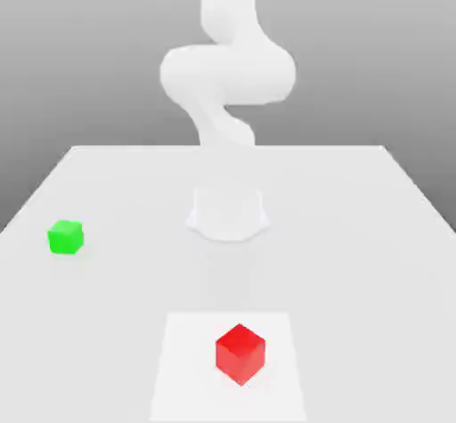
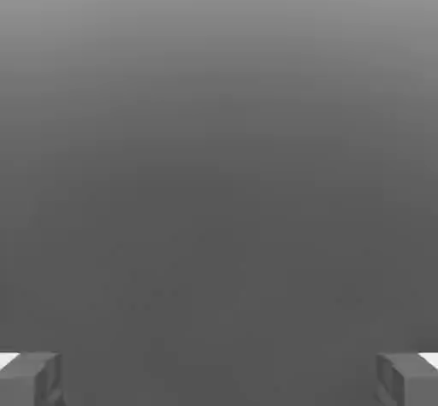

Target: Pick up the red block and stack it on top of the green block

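While the arm (image 1: 227, 74) rises from its round base (image 1: 228, 212) at the middle of the exterior frame and runs out past the top edge, the items on the table (image 1: 356, 234) are listed as follows. Item one: red block (image 1: 240, 353), lower centre of the exterior frame, resting on a paler square patch (image 1: 187, 368) of the table, one corner turned toward the camera. Item two: green block (image 1: 66, 237), left side of the exterior frame at about mid-height, resting flat on the table, well apart from the red block and from the base. Item three: gripper (image 2: 219, 379), seen in the hand view, its two grey fingertips (image 2: 30, 379) sitting at the lower left and lower right corners of that frame, spread wide apart with nothing between them. Background behind the fingertips: plain grey, shading darker toward the lower part of the frame.
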